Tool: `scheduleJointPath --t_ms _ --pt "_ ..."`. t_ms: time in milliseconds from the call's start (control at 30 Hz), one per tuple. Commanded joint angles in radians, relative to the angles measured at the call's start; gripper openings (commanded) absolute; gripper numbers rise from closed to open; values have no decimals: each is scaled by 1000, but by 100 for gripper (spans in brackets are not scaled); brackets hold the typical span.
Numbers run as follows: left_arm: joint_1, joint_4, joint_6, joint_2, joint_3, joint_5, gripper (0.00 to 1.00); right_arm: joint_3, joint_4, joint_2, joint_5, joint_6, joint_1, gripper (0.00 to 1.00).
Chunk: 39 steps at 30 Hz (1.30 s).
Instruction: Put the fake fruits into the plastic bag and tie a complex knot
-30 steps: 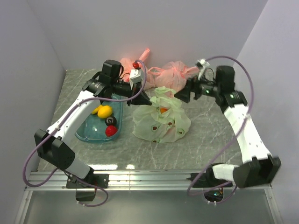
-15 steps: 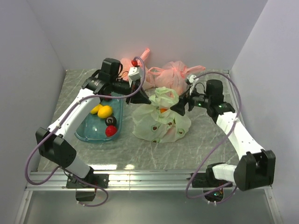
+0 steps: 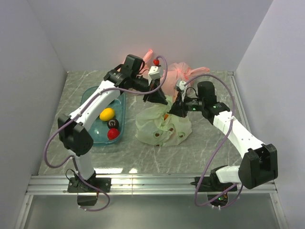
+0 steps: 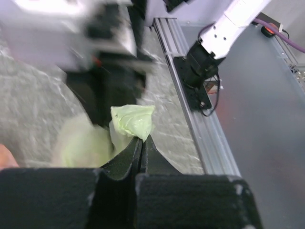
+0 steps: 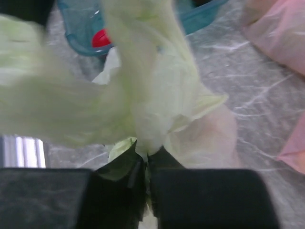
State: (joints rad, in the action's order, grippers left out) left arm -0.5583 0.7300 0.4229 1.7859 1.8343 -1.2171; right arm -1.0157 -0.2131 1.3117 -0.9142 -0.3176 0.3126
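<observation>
The left gripper [image 4: 142, 143] has its two black fingers pressed together, pinching a folded flap of pale green film. The right gripper [image 5: 145, 160] is closed just as tightly on the bag's handles [image 5: 143, 76], which rise from its jaws as a thick, blurred, twisted bunch.

Seen from above, both grippers meet over the top of the plastic bag [image 3: 162, 128]. The bag sits slumped and bulging in the middle of the marbled table [image 3: 214, 143], and an orange fruit [image 3: 165, 115] shows through near its mouth.

Just left of the bag, a teal tray [image 3: 89, 136] holds a yellow lemon [image 3: 106, 114], another yellow fruit, a dark purple fruit [image 3: 113, 123] and a red fruit [image 3: 113, 134]. Two pink bags [image 3: 183, 71] lie at the far edge.

The filling looks only partly done, with at least four fruits outside the bag. The tying looks under way, with the handles gathered and gripped from both sides. The blur hides whether any knot has closed, so the tie is best judged unfinished.
</observation>
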Motion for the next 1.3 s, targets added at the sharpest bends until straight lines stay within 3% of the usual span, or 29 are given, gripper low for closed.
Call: scheduleJointPath --t_ms 0,67,100,233,367,767,900,967,1033,1167,1200,1233,1267 --pt "-3 -26 -18 52 101 -68 0 -72 -84 12 -72 -57 16 21" --pt "-3 -90 -50 55 94 -64 0 -87 -118 14 -68 -70 17 27" --pt "-3 -118 -67 49 80 -62 0 -89 -121 14 -65 -75 19 39" --pt "-3 -273 -174 11 -23 -59 0 -121 -114 35 -92 -51 20 61" --pt "-5 -375 -225 -9 -79 -23 0 -127 -97 53 -123 -40 29 62" --pt "-5 -403 -191 -29 -78 5 0 -129 -121 72 -138 -75 40 62" --pt "-23 -466 -246 -40 -122 5 0 -124 4 86 -146 53 43 61" --pt "-40 -503 -257 -49 -141 24 0 -130 27 104 -150 106 43 59" --pt "-46 -535 -282 -63 -171 42 0 -138 52 118 -153 133 43 49" --pt "-37 -529 -297 -71 -178 56 1 -147 28 139 -147 123 45 12" --pt "-31 -521 -297 -78 -169 57 2 -149 6 141 -144 103 40 7" --pt "-22 -524 -311 -88 -167 59 4 -149 -2 139 -137 97 42 3" --pt "6 -535 -331 -95 -165 59 16 -147 -11 136 -137 81 37 0"
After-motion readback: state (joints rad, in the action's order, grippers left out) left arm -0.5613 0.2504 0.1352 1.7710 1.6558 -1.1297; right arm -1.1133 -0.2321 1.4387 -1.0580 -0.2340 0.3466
